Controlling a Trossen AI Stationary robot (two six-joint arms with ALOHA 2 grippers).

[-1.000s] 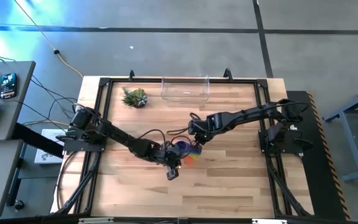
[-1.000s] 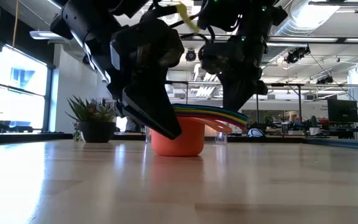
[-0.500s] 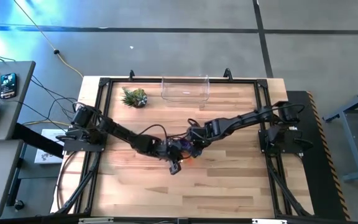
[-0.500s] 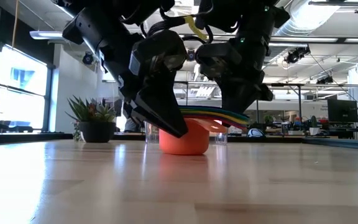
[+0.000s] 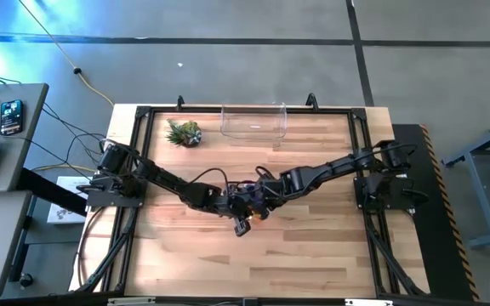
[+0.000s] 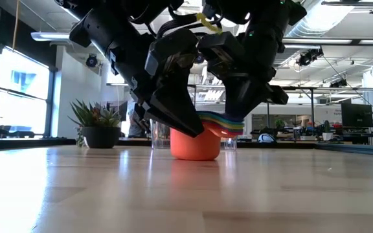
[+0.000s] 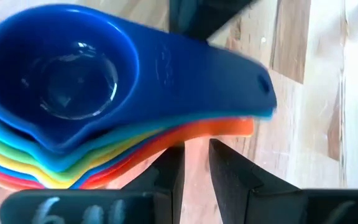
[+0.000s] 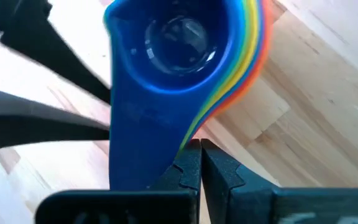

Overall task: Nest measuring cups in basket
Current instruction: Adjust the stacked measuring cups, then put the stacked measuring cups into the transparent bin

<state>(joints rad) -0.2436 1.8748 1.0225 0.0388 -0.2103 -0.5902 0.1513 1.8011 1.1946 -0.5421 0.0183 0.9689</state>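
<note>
Glossy moulded plastic: the measuring cups (image 7: pixel 104 106) in my grasp are smooth and shiny, the top blue bowl throwing bright highlights, with rainbow rims stacked beneath. My left end effector (image 7: pixel 194 168) and right end effector (image 8: pixel 199 163) show dark, matt fingers with a hard, plastic-looking finish. The worktop (image 5: pixel 313 255) is pale butcher-block wood, strips visible, with a soft satin sheen that mirrors the orange cup in the low view. The basket (image 5: pixel 253 121) at the far edge is clear, smooth plastic. A black metal-looking frame (image 5: pixel 143 115) borders the wood.
</note>
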